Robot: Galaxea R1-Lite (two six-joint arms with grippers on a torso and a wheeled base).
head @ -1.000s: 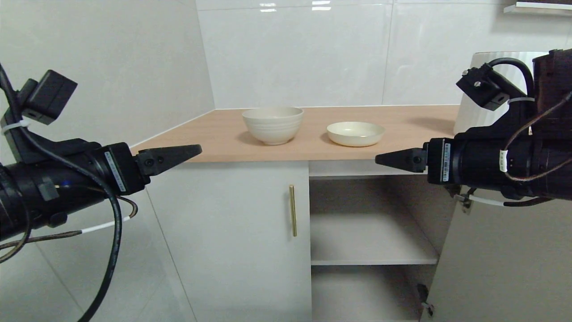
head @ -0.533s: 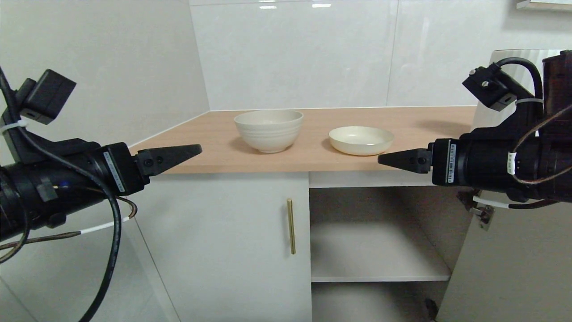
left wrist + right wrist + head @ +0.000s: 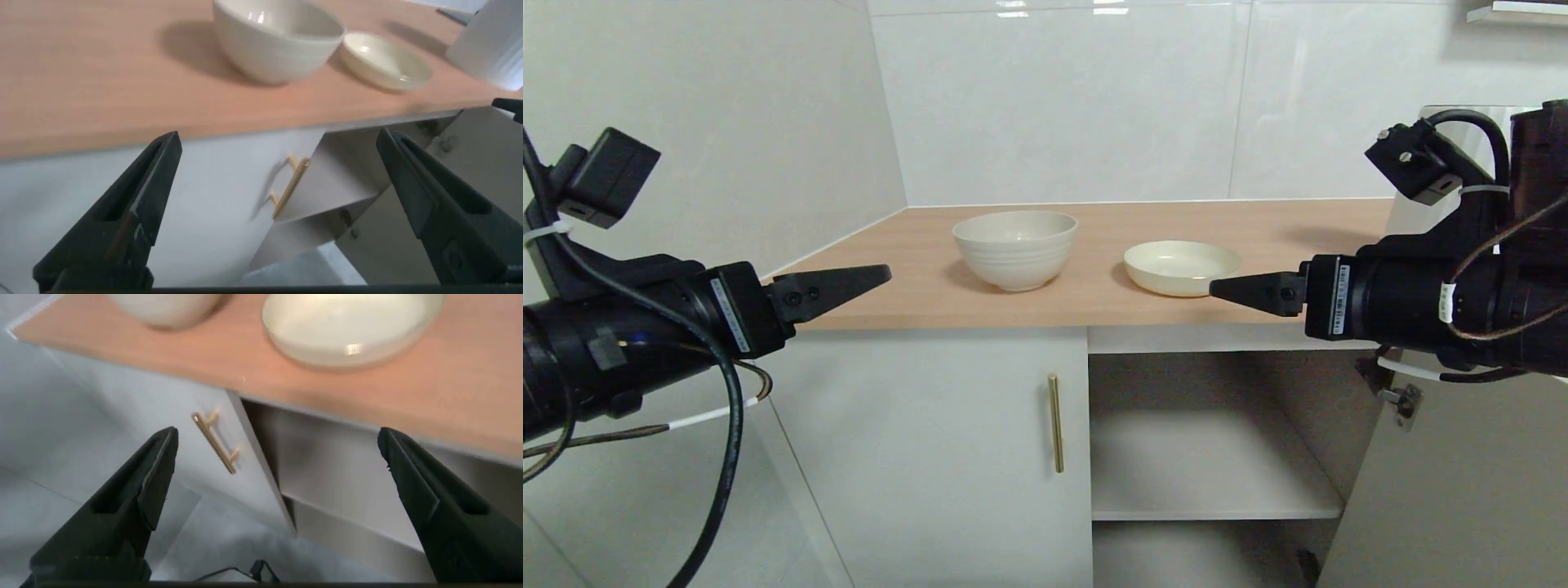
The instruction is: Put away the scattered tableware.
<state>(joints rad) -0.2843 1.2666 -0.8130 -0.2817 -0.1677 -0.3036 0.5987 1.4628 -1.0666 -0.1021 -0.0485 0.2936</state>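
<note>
Head view has shifted; left end effector (image 3: 874, 278) and right end effector (image 3: 1225, 288) gape wide.

Glazed bowl (image 3: 1014, 249) (ribbed) and plate (image 3: 1183, 268) on matt wood-grain counter (image 3: 907, 265); brass handle (image 3: 1055, 423).

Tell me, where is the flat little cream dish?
In the head view, the shallow cream ceramic dish sits on the light wooden countertop, just right of the deep ribbed cream bowl and above the open white cupboard.
</note>
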